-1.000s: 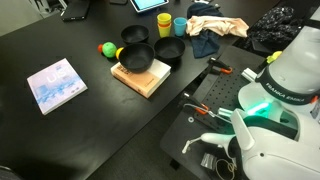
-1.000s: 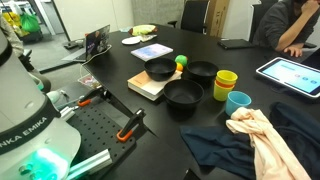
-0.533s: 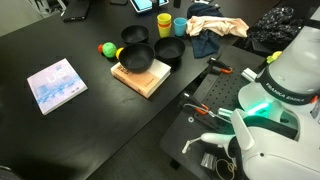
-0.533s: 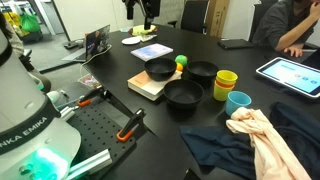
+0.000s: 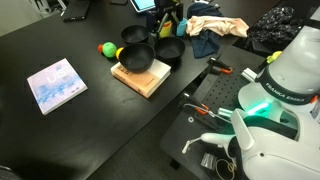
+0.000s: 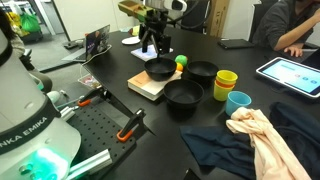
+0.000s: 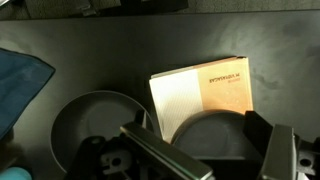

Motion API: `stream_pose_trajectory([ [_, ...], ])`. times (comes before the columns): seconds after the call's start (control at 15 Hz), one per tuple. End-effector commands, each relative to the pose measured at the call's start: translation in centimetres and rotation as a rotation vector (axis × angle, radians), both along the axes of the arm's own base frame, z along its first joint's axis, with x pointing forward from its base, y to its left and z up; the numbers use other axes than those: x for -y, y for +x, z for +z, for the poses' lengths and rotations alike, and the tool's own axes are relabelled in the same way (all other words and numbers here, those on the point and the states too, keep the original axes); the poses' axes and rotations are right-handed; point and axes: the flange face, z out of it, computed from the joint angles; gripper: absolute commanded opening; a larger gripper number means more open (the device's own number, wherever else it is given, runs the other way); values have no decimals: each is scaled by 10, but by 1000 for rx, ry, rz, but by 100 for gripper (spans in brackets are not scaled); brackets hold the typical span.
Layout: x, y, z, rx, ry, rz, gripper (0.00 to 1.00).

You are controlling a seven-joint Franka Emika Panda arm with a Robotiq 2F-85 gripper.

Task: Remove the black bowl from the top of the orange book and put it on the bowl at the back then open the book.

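Over the black bowl [image 7: 215, 130], the end effector [image 7: 207, 155] hangs spread; bare counter [image 7: 120, 55] lies twelve o'clock of the orange book [image 7: 225, 88].

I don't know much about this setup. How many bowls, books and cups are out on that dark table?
Black bowls: 3
Books: 2, the orange book and the pale blue book
Cups: 4, the two yellow cups, the orange cup and the blue cup
Total: 9
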Motion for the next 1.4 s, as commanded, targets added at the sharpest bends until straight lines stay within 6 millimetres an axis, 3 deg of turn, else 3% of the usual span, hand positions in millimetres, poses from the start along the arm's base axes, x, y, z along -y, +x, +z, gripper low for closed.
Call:
stream_pose_trajectory([
  [0.0,10,22,-36,20,-70,-6,100],
  [0.27,20,47,-62,18,-142,-49,100],
  [0.67,28,84,-82,13,-164,-147,100],
  [1.2,6,110,-102,11,-147,-142,100],
  [1.27,2,112,-105,10,-142,-135,75],
  [1.33,-1,113,-107,8,-140,-130,74],
])
